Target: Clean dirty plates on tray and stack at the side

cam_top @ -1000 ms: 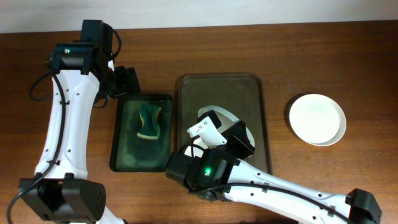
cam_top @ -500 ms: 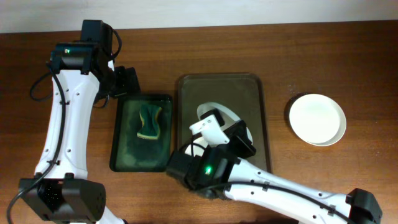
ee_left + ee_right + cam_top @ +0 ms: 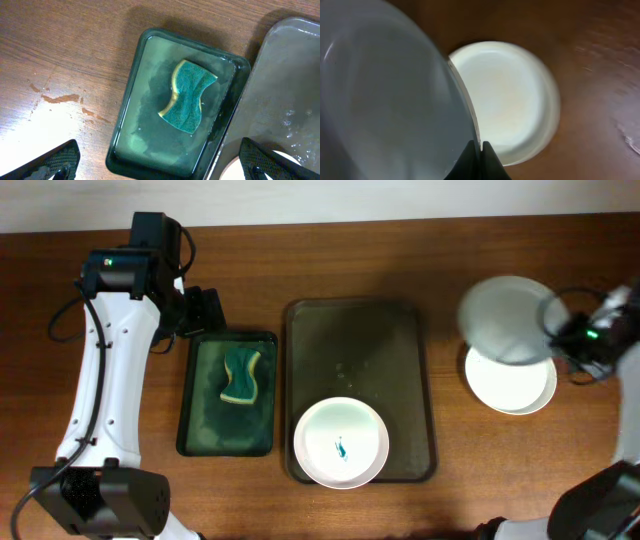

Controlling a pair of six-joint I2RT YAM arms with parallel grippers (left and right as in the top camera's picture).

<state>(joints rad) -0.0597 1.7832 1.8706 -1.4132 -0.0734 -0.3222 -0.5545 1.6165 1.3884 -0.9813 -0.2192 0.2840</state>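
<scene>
Wooden table (image 3: 480, 260) before you: your right gripper (image 3: 476, 159) pinches the rim of the held plate (image 3: 505, 320) over the side plate (image 3: 515, 392). The smeared plate (image 3: 341, 442) sits in the tray (image 3: 355, 330), near end. Your left gripper (image 3: 157, 166), spread wide and empty, hovers over the sponge dish (image 3: 127, 107).

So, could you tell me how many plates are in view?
3: a smeared plate on the tray, a clean plate on the table at right, a third plate in the right gripper above it.
</scene>
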